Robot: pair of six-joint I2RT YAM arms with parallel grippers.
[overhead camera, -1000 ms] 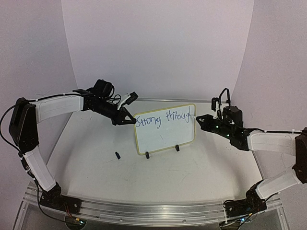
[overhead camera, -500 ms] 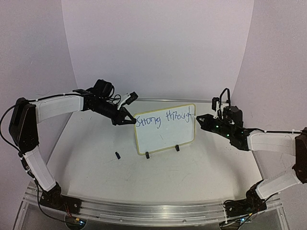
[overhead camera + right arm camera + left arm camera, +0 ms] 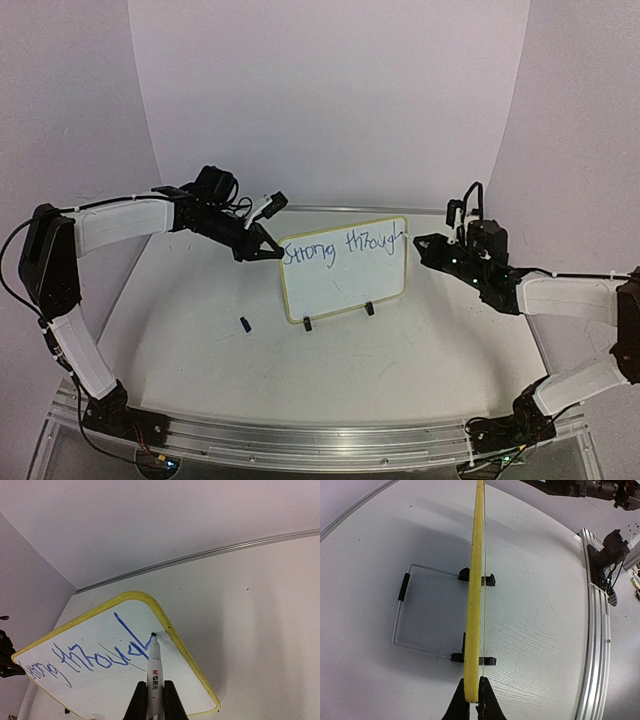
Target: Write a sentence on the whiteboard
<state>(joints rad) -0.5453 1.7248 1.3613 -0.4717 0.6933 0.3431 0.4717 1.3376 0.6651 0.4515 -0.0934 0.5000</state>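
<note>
Board (image 3: pixel 343 268): small, white, yellow frame (image 3: pixel 165 625), upright on two black feet (image 3: pixel 369 309), mid-bench and nearer the far edge, long axis running left to right across the bench. One line of blue writing (image 3: pixel 345 246) fills the top of its face; the rest of the face is blank. Left tool (image 3: pixel 268 250): shut on the board's upper left edge, the frame pinched edge-on between its fingers (image 3: pixel 474 690) in the wrist view, steadying it. Right tool (image 3: pixel 420 243): shut on a marker (image 3: pixel 154 667), holding it lengthwise with the tip forward. Key relation: the board lies to the left of the right tool, and the marker's long axis points at the board's face by the upper right corner, tip (image 3: pixel 153 635) at the end of the written line, just inside the frame; contact cannot be confirmed. Judgement: the line has run out of room on that side, so further words call for the right tool to go lower and back toward the left edge. Also present: small dark piece (image 3: pixel 244 324) lying on the bench, left of the feet.
</note>
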